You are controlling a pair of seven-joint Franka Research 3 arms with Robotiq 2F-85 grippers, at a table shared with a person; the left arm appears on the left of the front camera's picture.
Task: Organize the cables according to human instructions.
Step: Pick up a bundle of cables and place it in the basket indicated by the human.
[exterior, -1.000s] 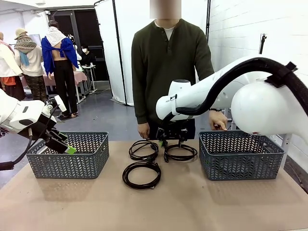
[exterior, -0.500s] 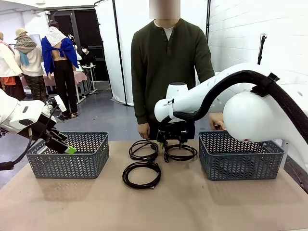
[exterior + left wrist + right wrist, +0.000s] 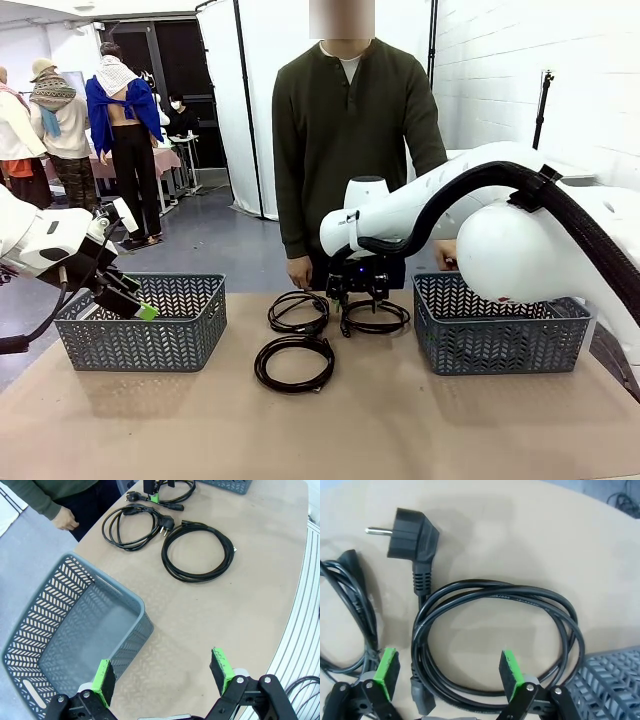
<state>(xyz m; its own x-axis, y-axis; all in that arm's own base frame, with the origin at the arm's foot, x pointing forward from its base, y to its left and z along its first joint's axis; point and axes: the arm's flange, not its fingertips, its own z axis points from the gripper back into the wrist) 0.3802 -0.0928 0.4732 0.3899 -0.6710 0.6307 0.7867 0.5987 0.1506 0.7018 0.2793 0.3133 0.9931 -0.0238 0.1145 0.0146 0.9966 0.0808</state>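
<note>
Over the table [image 3: 400, 420], the right claw [image 3: 447, 664] points down, released, above a coiled cable [image 3: 495, 592]; the left claw [image 3: 161, 666] gapes too.

the cables [image 3: 293, 363] are plain black, and one plug [image 3: 410, 532] is black with a silvery pin. the left basket [image 3: 140, 338] and the right basket [image 3: 500, 338] are blue-grey, with a herringbone cut-out pattern on their walls. the table [image 3: 420, 430] is flat tan. the left gripper [image 3: 162, 672] and the right gripper [image 3: 450, 672] are black with bright green pads [image 3: 220, 667]. the right arm [image 3: 540, 245] is white with a black hose [image 3: 470, 177]. the person's sweater [image 3: 345, 140] is dark olive green.
</note>
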